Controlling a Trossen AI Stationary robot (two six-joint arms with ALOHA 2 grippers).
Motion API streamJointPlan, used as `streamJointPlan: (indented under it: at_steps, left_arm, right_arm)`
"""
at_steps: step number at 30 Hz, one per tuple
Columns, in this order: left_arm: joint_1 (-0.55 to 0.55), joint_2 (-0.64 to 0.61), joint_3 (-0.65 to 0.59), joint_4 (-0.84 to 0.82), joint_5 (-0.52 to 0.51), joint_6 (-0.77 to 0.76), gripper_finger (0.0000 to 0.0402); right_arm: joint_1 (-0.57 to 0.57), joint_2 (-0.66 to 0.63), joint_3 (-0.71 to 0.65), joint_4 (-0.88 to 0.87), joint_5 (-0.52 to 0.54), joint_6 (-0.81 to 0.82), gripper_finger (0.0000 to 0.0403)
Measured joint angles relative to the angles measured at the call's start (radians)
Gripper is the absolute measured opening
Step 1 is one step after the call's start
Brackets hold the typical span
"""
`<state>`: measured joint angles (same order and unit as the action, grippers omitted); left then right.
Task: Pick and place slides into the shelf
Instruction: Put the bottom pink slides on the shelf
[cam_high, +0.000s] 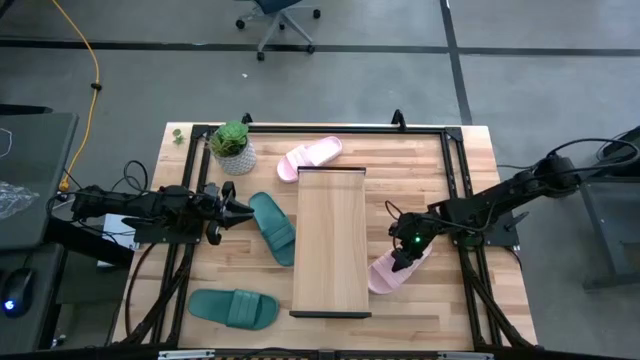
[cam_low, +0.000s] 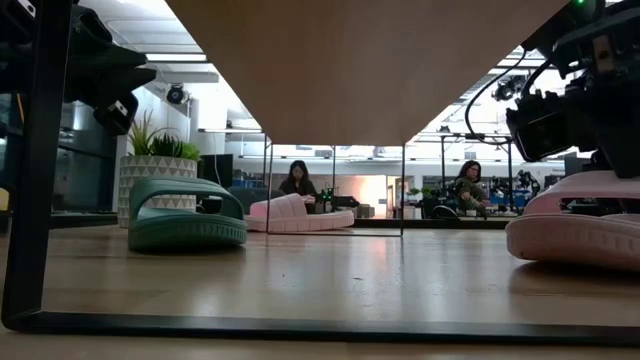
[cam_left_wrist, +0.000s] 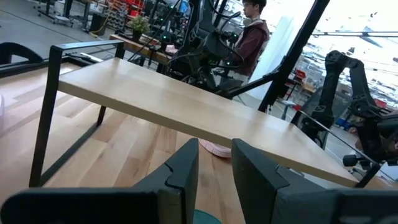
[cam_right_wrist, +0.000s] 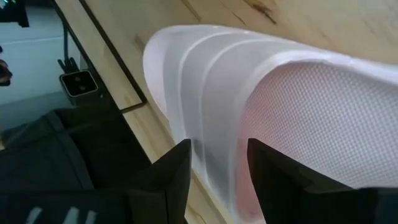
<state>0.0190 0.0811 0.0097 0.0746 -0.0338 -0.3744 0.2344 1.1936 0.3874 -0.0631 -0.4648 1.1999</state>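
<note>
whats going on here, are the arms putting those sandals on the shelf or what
Two robot arms are working on four slides around a light-wood shelf, which has nothing on it yet. The right gripper is down on a pink slide beside the shelf, jaws straddling its strap. The left gripper is held level in the air above the table. Another pink slide and both green slides lie untouched.
</note>
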Motion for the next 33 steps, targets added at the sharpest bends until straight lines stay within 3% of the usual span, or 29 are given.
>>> streamJointPlan:
  at_steps: [10, 26, 33]
  left_arm:
    - [0.0, 0.0, 0.0, -0.004, 0.0, 0.002, 0.0085]
    - [0.0, 0.0, 0.0, -0.009, 0.0, 0.002, 0.0085]
    - [0.0, 0.0, 0.0, -0.023, 0.0, 0.002, 0.0085]
  right_arm:
    - [0.004, 0.002, 0.0, 0.004, 0.001, 0.0, 0.0109]
    - [0.004, 0.002, 0.0, 0.02, -0.008, -0.003, 0.0007]
    - [0.003, 0.0, 0.0, 0.022, -0.019, -0.003, 0.0003]
